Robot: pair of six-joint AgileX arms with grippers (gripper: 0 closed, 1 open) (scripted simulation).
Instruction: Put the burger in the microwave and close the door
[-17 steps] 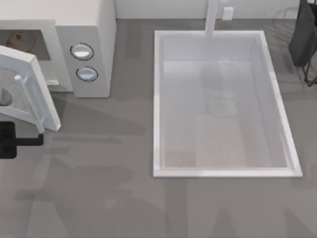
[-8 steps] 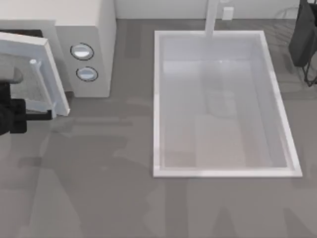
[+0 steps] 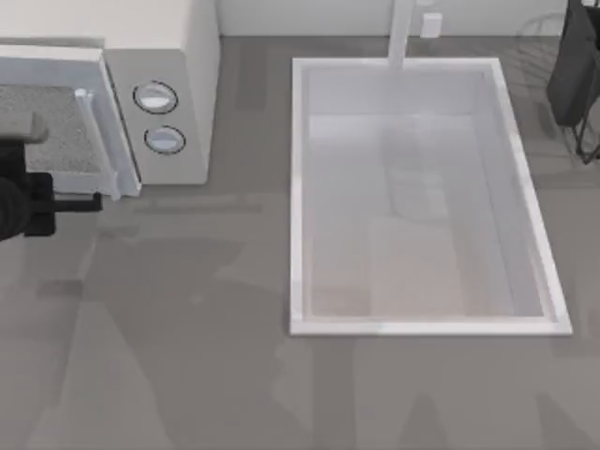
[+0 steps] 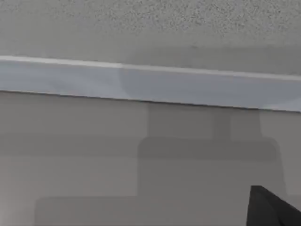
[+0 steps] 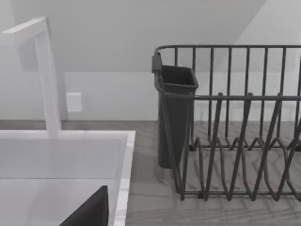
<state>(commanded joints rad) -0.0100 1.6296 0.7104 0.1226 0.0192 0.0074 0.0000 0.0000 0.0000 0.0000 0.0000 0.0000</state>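
Black left gripper [image 3: 66, 201] at table's left edge, level, just beside door [image 3: 56, 141] lower edge; jaws' state cannot be told. Door nearly flush against microwave [image 3: 178, 56] front. Burger hidden. Right arm [image 3: 574, 66] parked on near side, facing sink's right edge.

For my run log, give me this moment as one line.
left gripper: at door front edge | door: nearly shut on microwave | right arm: parked facing far-right rack

This is a rendered kitchen. A grey desk [image 3: 187, 356] carries a microwave [image 3: 178, 84], a white sink [image 3: 298, 187] with a faucet [image 5: 47, 80], and a dark wire dish rack [image 5: 235, 122] against a plain wall.
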